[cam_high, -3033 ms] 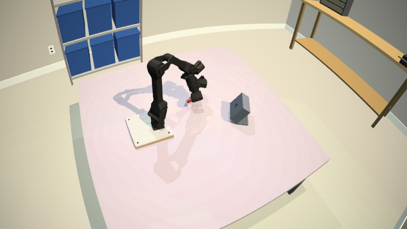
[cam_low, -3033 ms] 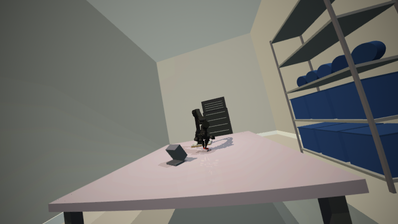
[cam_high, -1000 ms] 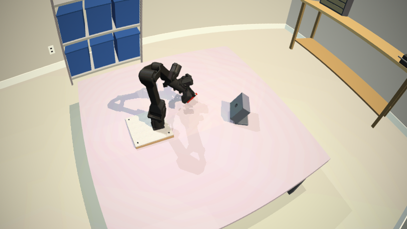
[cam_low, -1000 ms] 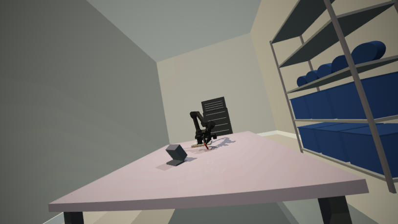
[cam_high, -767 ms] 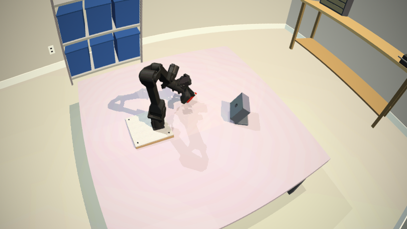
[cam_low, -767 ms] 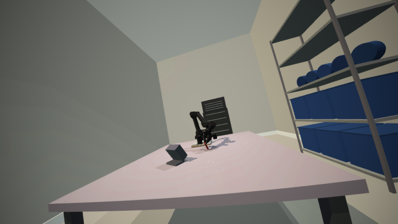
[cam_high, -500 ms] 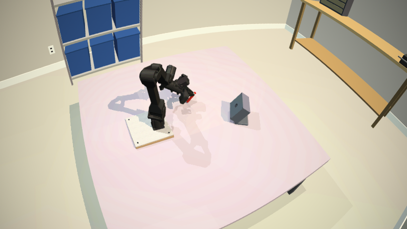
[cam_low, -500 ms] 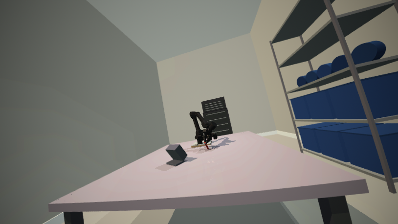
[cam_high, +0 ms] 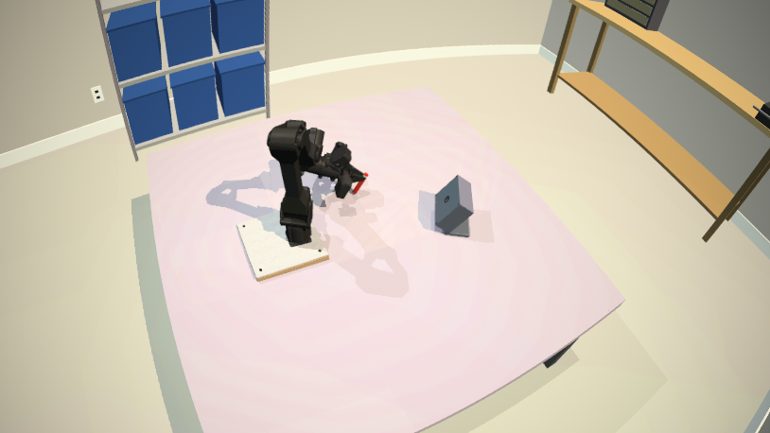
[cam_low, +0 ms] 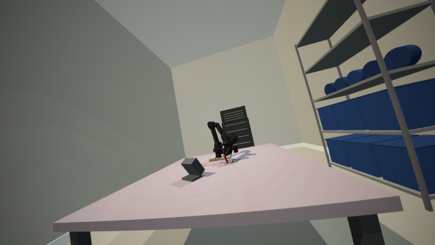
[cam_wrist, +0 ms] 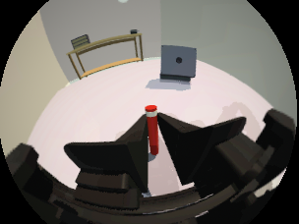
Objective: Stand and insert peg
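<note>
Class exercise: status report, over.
Tool shut on red peg. Peg tilted, near the table. Sloped panel ahead, path to its hole open.

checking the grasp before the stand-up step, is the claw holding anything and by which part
Yes: the claw is shut on the red peg, gripping its shaft partway along; one end sticks out past the fingertips, and the banded end is visible.

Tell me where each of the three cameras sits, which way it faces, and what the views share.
Top: high above the table's corner, looking down at the pale pink table, the whole black arm and the grey sloped panel.
Exterior: low beyond the table's far edge, facing back at the small, distant arm.
Wrist: behind the black gripper, looking out toward the panel; only the fingers show.
All three show the red peg clamped in the gripper, and the panel.
</note>
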Robot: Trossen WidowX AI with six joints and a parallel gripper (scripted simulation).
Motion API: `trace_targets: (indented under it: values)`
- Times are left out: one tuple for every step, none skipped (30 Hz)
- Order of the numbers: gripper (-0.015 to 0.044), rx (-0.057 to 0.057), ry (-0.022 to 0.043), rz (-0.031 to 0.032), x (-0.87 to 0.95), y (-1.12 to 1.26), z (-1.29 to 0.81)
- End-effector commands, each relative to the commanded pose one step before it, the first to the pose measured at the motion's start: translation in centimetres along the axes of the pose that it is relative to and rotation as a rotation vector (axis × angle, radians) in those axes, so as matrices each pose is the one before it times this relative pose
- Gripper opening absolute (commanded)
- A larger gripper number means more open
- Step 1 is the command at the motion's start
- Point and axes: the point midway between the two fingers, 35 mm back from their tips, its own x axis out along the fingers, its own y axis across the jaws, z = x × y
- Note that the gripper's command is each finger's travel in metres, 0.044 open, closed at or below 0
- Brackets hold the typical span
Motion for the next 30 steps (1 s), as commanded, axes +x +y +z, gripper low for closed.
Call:
trace_targets:
  values:
    - [0.0049, -0.0024, -0.03351, -0.00505, -0.187, -0.144, -0.268]
    - [0.0049, -0.0001, -0.00861, -0.00002, -0.059, -0.001, -0.035]
    - [0.0049, -0.0001, -0.00861, -0.00002, -0.059, -0.001, -0.035]
    - [0.0049, -0.0001, -0.00861, -0.00002, -0.059, -0.001, -0.035]
    - [0.0049, -0.0001, -0.00861, -0.00002, -0.059, -0.001, -0.035]
    - [0.0049, -0.0001, -0.00861, -0.00002, -0.059, -0.001, -0.035]
    - [0.0049, -0.0001, -0.00861, -0.00002, -0.059, -0.001, -0.035]
    - [0.0049, -0.0001, -0.00862, -0.00002, -0.059, -0.001, -0.035]
    - [0.0049, -0.0001, -0.00862, -0.00002, -0.059, -0.002, -0.035]
    - [0.0049, -0.0001, -0.00862, -0.00002, -0.059, -0.002, -0.035]
    - [0.0049, -0.0001, -0.00862, -0.00002, -0.059, -0.002, -0.035]
    - [0.0049, -0.0001, -0.00862, -0.00002, -0.059, -0.002, -0.035]
    - [0.0049, -0.0001, -0.00862, -0.00002, -0.059, -0.002, -0.035]
    - [0.0049, -0.0001, -0.00862, -0.00002, -0.059, -0.002, -0.035]
    - [0.0049, -0.0001, -0.00862, -0.00002, -0.059, -0.002, -0.035]
    - [0.0049, -0.0001, -0.00863, -0.00002, -0.06, -0.002, -0.035]
    - [0.0049, -0.0001, -0.00863, -0.00002, -0.06, -0.002, -0.035]
    - [0.0049, -0.0001, -0.00863, -0.00002, -0.06, -0.002, -0.035]
    - [0.0049, -0.0001, -0.00863, -0.00001, -0.06, -0.002, -0.035]
    - [0.0049, -0.0001, -0.00863, -0.00001, -0.06, -0.002, -0.035]
    - [0.0049, -0.0001, -0.00863, -0.00001, -0.06, -0.002, -0.035]
    - [0.0049, -0.0001, -0.00863, -0.00001, -0.06, -0.002, -0.035]
    - [0.0049, -0.0001, -0.00863, -0.00001, -0.06, -0.003, -0.035]
    - [0.0049, -0.0001, -0.00863, -0.00001, -0.06, -0.003, -0.035]
    - [0.0049, -0.0001, -0.00863, -0.00001, -0.06, -0.003, -0.035]
    - [0.0049, -0.0001, -0.00863, -0.00001, -0.06, -0.003, -0.035]
    - [0.0049, -0.0001, -0.00863, -0.00001, -0.06, -0.003, -0.035]
    - [0.0049, 0.0, 0.00521, 0.00007, 0.025, 0.004, 0.02]
    - [0.0049, 0.0001, 0.00636, 0.00008, 0.011, 0.004, 0.024]
    - [0.0049, 0.0001, 0.00501, 0.00003, -0.016, 0.002, 0.018]
